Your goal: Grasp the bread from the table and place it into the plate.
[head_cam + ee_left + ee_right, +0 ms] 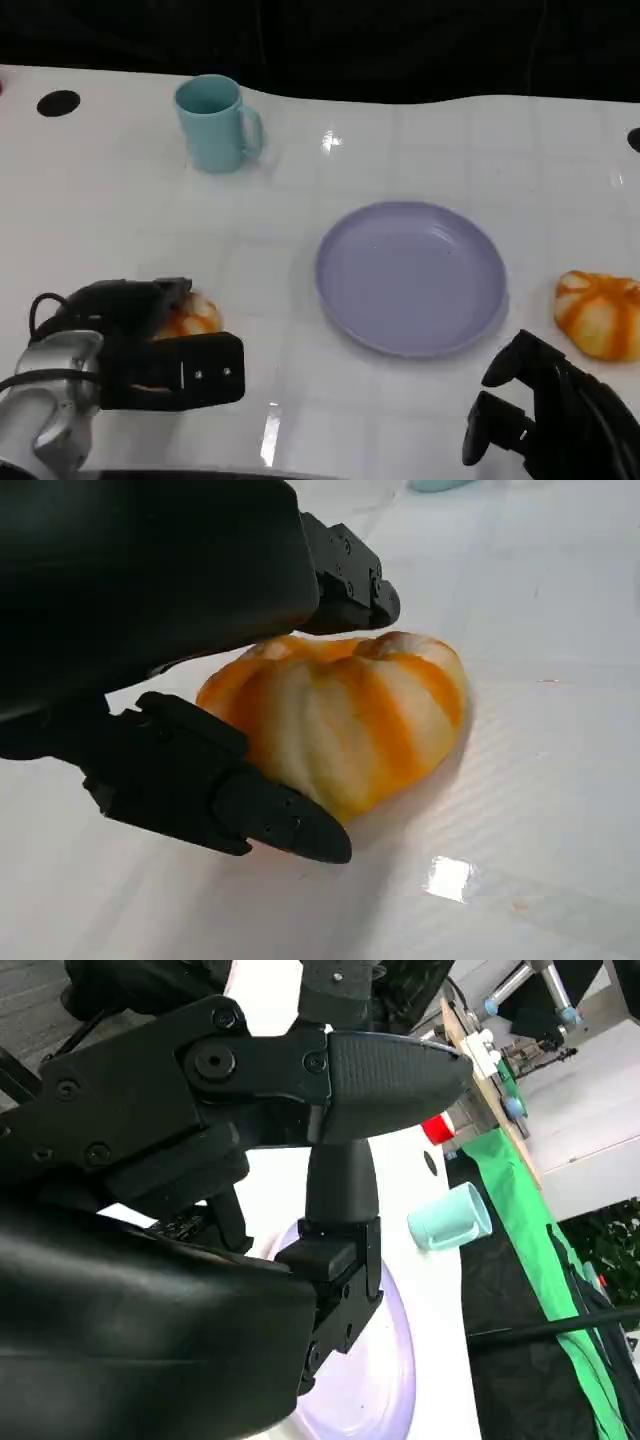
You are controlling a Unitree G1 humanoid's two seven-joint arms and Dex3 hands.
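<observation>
Our left hand (200,670) has its black fingers (260,815) closing around the bread (350,730), one pressed low against its near side and another hooked over its top, while it rests on the white surface (540,630). Up close the bread is a rounded, pumpkin-shaped bun, pale cream with orange stripes running between its lobes, glossy on top. From the head view we see just a small orange edge of it poking out beside our left hand, well to the left of the lilac plate (411,277). That view also gives us a second striped bun (600,314) at the right edge and a teal mug (215,124) further back. Our right hand (545,415) hovers low, fingers (385,1070) closed and holding nothing.
</observation>
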